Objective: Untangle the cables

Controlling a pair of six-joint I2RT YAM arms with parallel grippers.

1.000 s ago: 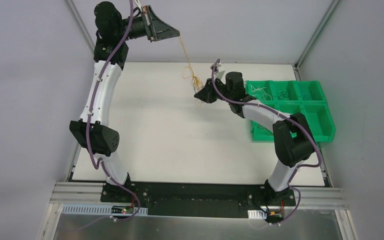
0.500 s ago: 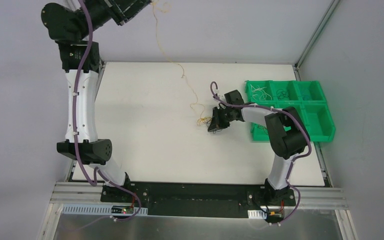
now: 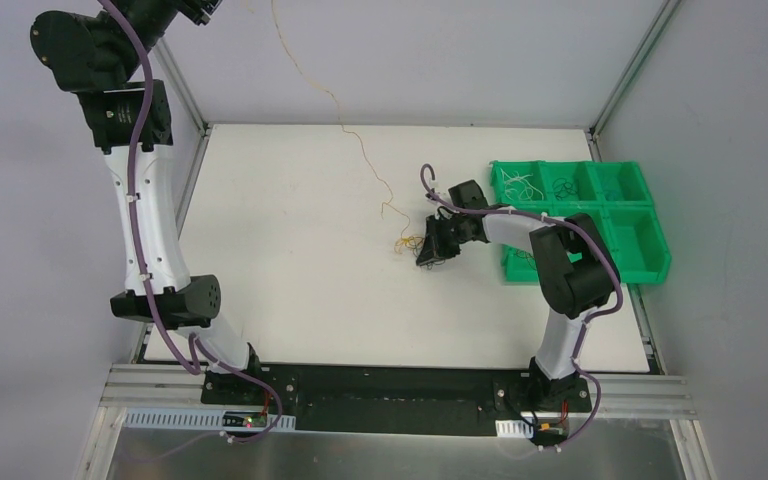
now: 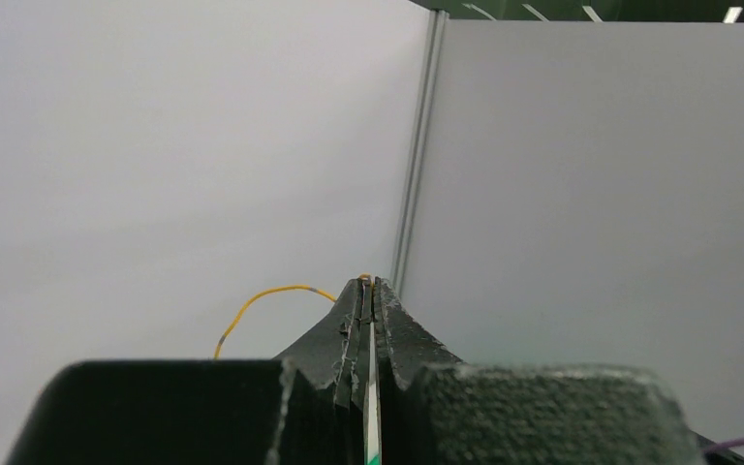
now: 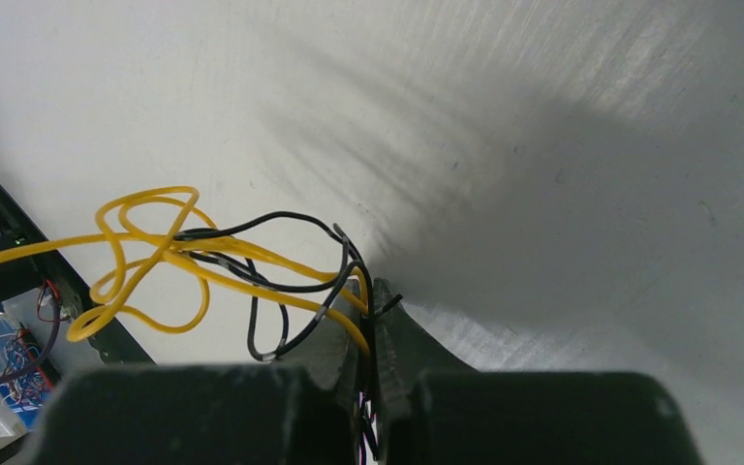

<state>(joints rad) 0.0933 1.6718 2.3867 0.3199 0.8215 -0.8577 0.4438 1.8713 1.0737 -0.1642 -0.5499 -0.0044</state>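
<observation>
A long yellow-orange cable (image 3: 381, 190) stretches from the top edge of the overhead view down to a small tangle of cables (image 3: 406, 243) on the white table (image 3: 290, 290). My left gripper (image 4: 368, 285) is raised high at the far left, shut on the end of that yellow cable (image 4: 262, 294). My right gripper (image 3: 427, 251) rests low on the table, shut on the tangle. In the right wrist view, black cables (image 5: 286, 283) and yellow loops (image 5: 145, 260) run into the closed jaws of the right gripper (image 5: 369, 302).
A green divided bin (image 3: 650, 262) stands at the table's right edge, behind the right arm. Its back compartments hold a white bundle (image 3: 517, 183) and a dark bundle (image 3: 563, 187). Grey walls close in the back and sides.
The left arm has risen and swung further left, drawing the yellow cable out longer and straighter. The right gripper came down to the table with the tangle and now holds still.
</observation>
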